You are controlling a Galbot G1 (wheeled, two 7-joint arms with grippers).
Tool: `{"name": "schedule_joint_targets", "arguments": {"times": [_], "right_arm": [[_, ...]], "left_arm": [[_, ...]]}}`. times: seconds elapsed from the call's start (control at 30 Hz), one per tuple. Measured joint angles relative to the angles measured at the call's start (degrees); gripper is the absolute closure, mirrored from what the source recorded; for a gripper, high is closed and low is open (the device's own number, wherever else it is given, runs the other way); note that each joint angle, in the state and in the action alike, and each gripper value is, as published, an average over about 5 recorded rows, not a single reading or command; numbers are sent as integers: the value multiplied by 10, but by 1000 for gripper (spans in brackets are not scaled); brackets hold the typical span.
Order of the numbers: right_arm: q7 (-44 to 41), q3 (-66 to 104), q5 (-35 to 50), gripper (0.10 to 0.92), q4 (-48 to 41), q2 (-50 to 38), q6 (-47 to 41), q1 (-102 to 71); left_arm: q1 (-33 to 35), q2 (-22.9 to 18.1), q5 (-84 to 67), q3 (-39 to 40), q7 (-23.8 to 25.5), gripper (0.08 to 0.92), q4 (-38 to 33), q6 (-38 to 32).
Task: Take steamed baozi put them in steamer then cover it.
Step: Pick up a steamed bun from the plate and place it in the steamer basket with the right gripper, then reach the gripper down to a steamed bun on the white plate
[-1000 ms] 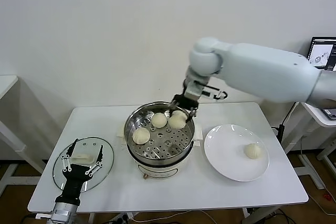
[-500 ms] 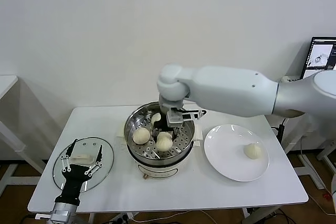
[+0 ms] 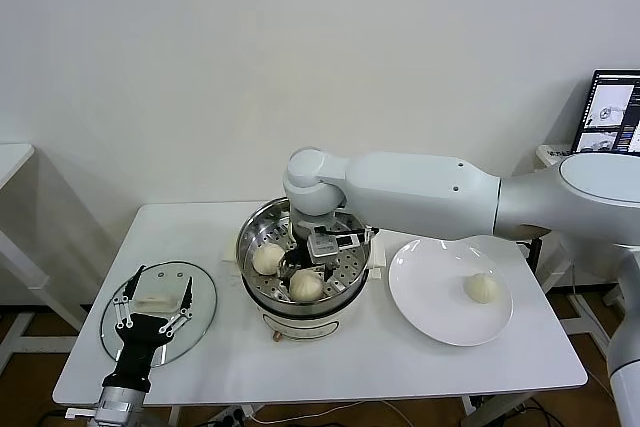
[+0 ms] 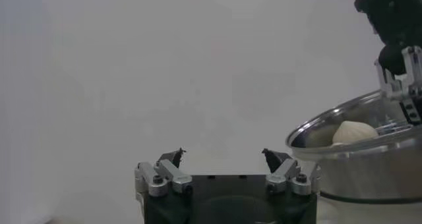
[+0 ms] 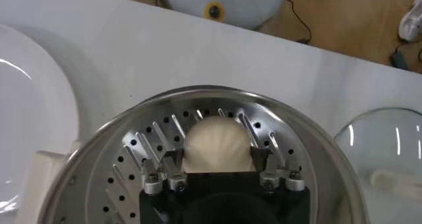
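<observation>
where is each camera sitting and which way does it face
Head view: on the robot's head, looking forward and down at the white table; both arms show, the right gripper inside the shiny steel steamer.
Left wrist view: on the left arm, facing sideways past the open left gripper to the steamer.
Right wrist view: on the right arm, looking down between open fingers at a cream-white baozi.
Shared: all three show the steamer.

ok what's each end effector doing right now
Left end effector: open, empty, over the cover.
Right end effector: open around a baozi in the steamer.
</observation>
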Motion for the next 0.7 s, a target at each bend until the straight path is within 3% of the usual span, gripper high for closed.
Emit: {"name": "schedule_joint_targets", "arguments": {"times": [0.3,0.7], "right_arm": [[-26,43,36,202,5,-41,-39,21],[-81,86,165,203,-106,-194,-238,24]], "left_arm": [[-2,0,0,2,0,177,1,1],[-6,2,1,9,0,177,-2,9]]}}
